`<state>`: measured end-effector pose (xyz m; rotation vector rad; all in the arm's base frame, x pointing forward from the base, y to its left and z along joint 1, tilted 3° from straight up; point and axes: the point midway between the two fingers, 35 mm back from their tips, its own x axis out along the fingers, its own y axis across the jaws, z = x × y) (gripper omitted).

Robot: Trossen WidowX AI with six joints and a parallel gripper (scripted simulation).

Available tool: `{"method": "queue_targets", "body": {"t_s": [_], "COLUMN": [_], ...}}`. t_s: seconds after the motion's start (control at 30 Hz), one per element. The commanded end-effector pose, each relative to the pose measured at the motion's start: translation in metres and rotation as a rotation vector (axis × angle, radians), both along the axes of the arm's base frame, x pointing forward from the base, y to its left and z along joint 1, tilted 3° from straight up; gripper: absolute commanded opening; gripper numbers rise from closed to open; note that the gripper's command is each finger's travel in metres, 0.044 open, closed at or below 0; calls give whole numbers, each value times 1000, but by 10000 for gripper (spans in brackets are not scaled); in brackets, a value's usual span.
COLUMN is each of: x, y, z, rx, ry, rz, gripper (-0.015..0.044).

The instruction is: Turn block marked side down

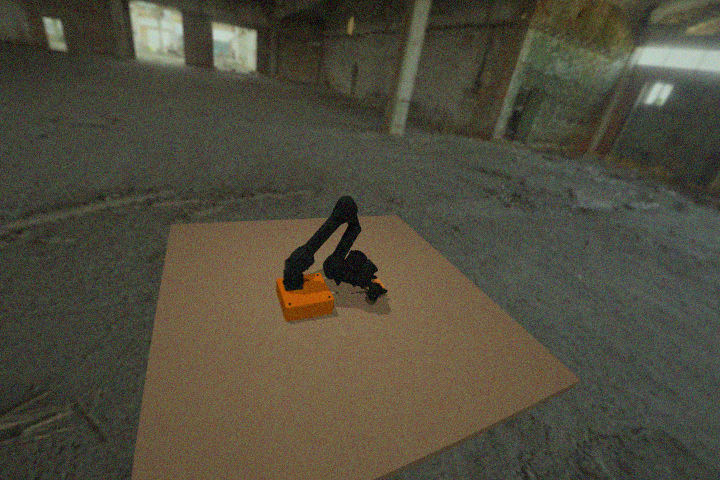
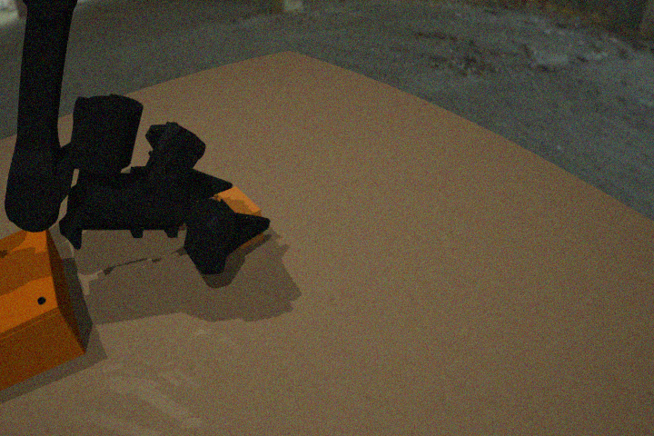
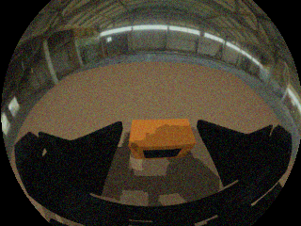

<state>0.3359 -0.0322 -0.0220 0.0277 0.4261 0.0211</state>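
Item: release stage of the block-turning job. The tool stands spread to nearly its full width and grips nothing; its dark fingers flank the orange block without closing on it. Block: sits low between the jaws, apparently resting on the tabletop, close to the arm's orange base. In the wrist view a dark recessed patch shows on the block's near face, tilted downward; whether the marked side lies fully underneath cannot be told. Arm: folded, elbow high, forearm dropped steeply, wrist almost level and just above the surface. Next move, by judgement: withdraw straight back and up without nudging the block.
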Motion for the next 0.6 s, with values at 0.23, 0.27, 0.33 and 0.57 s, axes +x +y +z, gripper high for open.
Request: {"method": "queue_targets", "body": {"t_s": [0.23,0.27,0.33,0.57], "x": [0,0,0,3], "y": [1,1,1,0], "z": [0,0,0,-1], "rx": [5,5,5,5], "ry": [0,0,0,21], "rz": [2,2,2,2], "gripper": [440,440,440,440]}}
